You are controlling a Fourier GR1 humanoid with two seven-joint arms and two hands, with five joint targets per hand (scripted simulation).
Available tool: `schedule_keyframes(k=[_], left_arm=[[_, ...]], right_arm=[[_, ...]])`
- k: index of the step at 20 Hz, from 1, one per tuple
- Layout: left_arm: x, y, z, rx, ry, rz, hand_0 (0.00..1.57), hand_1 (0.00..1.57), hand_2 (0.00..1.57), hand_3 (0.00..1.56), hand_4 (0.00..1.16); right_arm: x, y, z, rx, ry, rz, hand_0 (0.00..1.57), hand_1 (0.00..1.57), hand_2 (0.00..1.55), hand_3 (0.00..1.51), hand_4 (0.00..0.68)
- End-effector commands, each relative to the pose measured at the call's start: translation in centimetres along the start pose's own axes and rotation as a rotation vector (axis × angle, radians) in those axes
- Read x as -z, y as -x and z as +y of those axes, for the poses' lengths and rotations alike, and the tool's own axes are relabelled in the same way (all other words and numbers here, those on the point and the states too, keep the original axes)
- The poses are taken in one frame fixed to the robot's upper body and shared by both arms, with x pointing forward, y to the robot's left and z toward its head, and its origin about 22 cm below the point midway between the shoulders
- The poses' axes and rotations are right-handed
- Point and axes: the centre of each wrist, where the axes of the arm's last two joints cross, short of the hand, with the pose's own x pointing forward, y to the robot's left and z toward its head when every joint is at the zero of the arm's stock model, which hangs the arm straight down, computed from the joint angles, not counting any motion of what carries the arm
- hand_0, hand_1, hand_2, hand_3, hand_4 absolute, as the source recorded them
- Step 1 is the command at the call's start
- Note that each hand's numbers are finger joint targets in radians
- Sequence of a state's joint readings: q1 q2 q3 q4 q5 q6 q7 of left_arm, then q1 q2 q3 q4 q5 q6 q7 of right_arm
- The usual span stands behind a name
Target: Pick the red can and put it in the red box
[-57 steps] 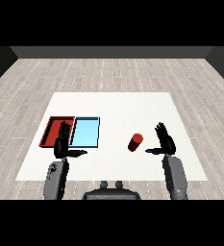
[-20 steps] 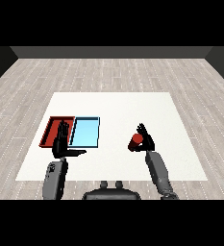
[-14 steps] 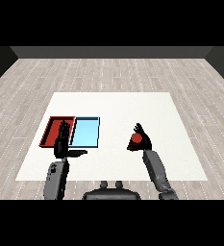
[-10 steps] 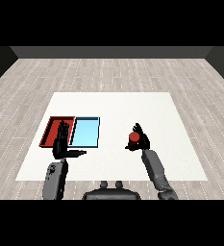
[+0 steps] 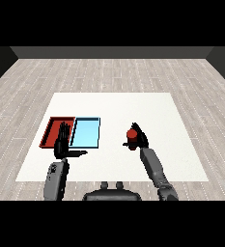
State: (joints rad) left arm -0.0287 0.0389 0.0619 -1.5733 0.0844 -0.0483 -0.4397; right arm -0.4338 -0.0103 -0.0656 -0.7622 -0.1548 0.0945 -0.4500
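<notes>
The red can (image 5: pixel 132 134) stands upright on the white table (image 5: pixel 147 108), right of the trays. My right hand (image 5: pixel 139 138) is against its right side with fingers nearly straight and thumb across its near side. The red tray (image 5: pixel 54 129) lies at the left of the table, with the light blue tray (image 5: pixel 86 132) touching its right side. My left hand (image 5: pixel 63 143) is held up with straight fingers and the thumb pointing right, in front of the near edge of the two trays; it holds nothing.
Both trays show nothing inside them. The table's near edge (image 5: pixel 109 179) runs beneath my forearms. Grey plank floor surrounds the table.
My right hand has swung left from the table's right side to the can. The can has shifted slightly left. The left hand has hardly moved.
</notes>
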Motion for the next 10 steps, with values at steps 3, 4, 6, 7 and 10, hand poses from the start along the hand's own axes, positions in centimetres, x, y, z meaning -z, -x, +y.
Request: schedule_keyframes(k=[3, 4, 6, 7, 10], left_arm=[[0.4, 0.1, -0.6, 0.003, -0.01, 0.005, 0.0, 0.0, 0.0, 0.0, 0.0], [-0.4, -0.3, 0.2, 0.001, 0.001, 0.0, 0.0, 0.0, 0.0, 0.0, 0.0], [-1.0, -3.0, 0.8, 0.015, 0.007, -0.017, 0.0, 0.0, 0.0, 0.0, 0.0], [0.0, -0.9, -0.6, -0.005, 0.015, -0.012, 0.0, 0.0, 0.0, 0.0, 0.0], [-0.1, -1.2, 0.2, 0.016, 0.004, 0.011, 0.0, 0.0, 0.0, 0.0, 0.0]], right_arm=[[0.6, -0.3, -0.2, -0.093, 0.103, 0.023, 1.47, 1.47, 1.46, 1.42, 0.614], [0.3, 0.0, 1.1, -0.1, 0.105, 0.019, 1.45, 1.45, 1.46, 1.42, 0.612], [-0.4, 1.5, 1.4, -0.119, 0.1, 0.015, 1.47, 1.47, 1.46, 1.4, 0.6], [-0.4, 1.5, 0.7, -0.111, 0.098, 0.014, 1.47, 1.47, 1.45, 1.4, 0.595], [-1.5, 1.8, -1.0, -0.142, 0.069, -0.013, 1.45, 1.45, 1.44, 1.4, 0.594]])
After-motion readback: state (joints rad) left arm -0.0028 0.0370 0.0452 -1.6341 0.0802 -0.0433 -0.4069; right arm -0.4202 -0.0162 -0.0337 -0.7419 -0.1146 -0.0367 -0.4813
